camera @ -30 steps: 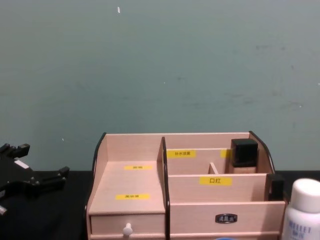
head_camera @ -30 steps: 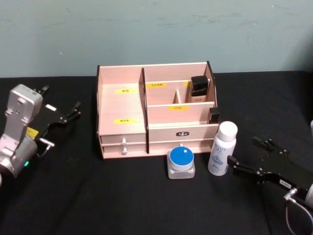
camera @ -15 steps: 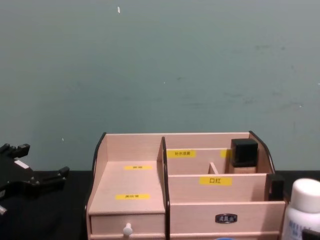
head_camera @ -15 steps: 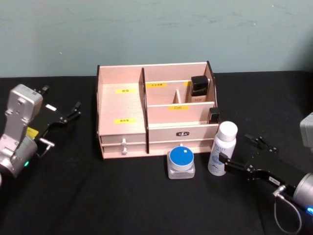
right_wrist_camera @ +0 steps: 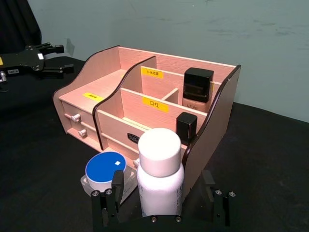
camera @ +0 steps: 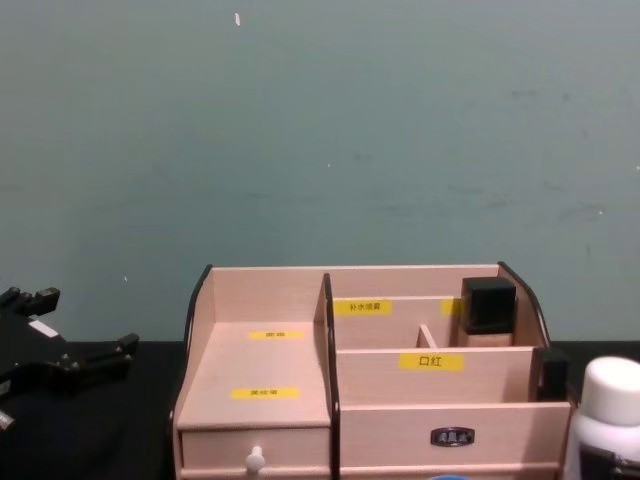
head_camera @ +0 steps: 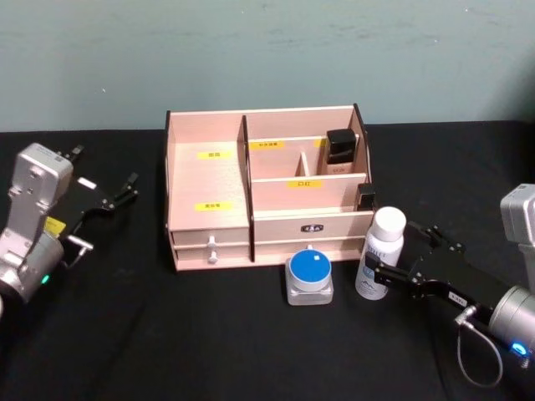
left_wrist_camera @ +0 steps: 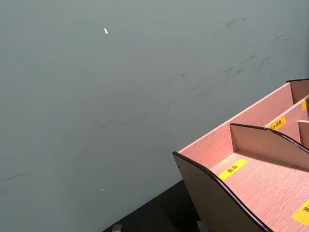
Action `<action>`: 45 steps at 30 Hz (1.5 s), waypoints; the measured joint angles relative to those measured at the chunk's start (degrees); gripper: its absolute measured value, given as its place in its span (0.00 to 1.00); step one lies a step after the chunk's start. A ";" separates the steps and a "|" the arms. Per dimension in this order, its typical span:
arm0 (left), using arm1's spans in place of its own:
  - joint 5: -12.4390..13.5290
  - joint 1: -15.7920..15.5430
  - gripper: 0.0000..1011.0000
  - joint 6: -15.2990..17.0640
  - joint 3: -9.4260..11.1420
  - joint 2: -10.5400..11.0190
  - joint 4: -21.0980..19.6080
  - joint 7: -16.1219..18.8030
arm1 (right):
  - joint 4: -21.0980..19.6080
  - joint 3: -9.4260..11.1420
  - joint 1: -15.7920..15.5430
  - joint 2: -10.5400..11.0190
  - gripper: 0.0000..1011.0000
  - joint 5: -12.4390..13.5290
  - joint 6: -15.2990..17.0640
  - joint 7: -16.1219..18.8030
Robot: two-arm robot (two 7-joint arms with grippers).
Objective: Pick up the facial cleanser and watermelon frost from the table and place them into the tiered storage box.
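The facial cleanser (head_camera: 382, 255), a white bottle with a white cap, stands upright on the black table just right of the tiered storage box (head_camera: 209, 180). My right gripper (head_camera: 399, 251) is open, one finger on each side of the bottle (right_wrist_camera: 159, 179), jaws not closed on it. The watermelon frost (head_camera: 309, 278), a small clear jar with a blue lid, sits in front of the box's wide drawer. Far off to the left of the box, my left gripper (head_camera: 117, 194) rests open and empty. In the chest view the bottle (camera: 605, 410) shows at the lower right.
The storage box (right_wrist_camera: 140, 104) holds a tall black-capped bottle (head_camera: 339, 150) in a rear compartment and a small black item (head_camera: 365, 196) at its right end. Its left stepped tiers (left_wrist_camera: 251, 169) are bare. A teal wall stands behind the table.
My right gripper has advanced left toward the box, from beside the white bottle to having its fingers on either side of it. The bottle, jar and left arm have not moved.
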 joint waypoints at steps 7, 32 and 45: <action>0.00 0.00 0.99 0.00 0.00 0.00 0.00 0.00 | 0.89 -0.50 1.25 -0.55 0.99 -0.58 0.43 0.28; 0.00 0.00 0.99 0.00 0.00 0.00 0.00 0.00 | 1.68 -1.57 3.25 -0.96 0.99 -2.45 2.18 0.19; 0.00 0.00 0.99 0.00 0.00 0.00 0.00 0.00 | 1.64 -1.49 3.23 -0.91 0.89 -2.27 2.14 0.19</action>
